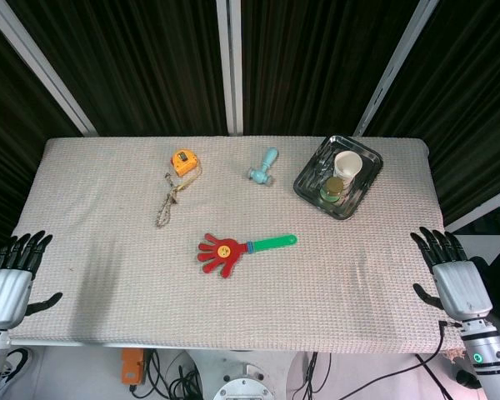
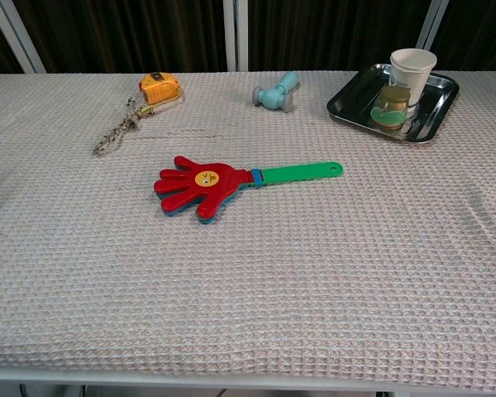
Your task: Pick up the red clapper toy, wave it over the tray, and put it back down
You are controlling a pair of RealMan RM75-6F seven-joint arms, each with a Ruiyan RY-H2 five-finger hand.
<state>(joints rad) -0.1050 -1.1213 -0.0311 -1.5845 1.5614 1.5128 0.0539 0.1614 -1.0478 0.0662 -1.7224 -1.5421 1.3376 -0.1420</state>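
Observation:
The red clapper toy [image 1: 222,252] [image 2: 202,185] is hand-shaped with a green handle [image 1: 273,242] [image 2: 302,172] pointing right; it lies flat near the table's middle. The metal tray [image 1: 317,166] [image 2: 350,93] sits at the far right and holds a paper cup [image 1: 347,167] [image 2: 412,69] and a small jar [image 1: 333,188] [image 2: 393,103]. My left hand [image 1: 11,276] hangs off the table's front left corner, fingers spread, empty. My right hand [image 1: 450,274] hovers at the front right edge, fingers apart, empty. Neither hand shows in the chest view.
An orange tape measure [image 1: 183,161] [image 2: 157,87] and a braided cord [image 1: 167,204] [image 2: 118,131] lie at the back left. A light blue toy hammer [image 1: 262,167] [image 2: 276,92] lies at the back centre. A woven cloth [image 1: 108,250] covers the table.

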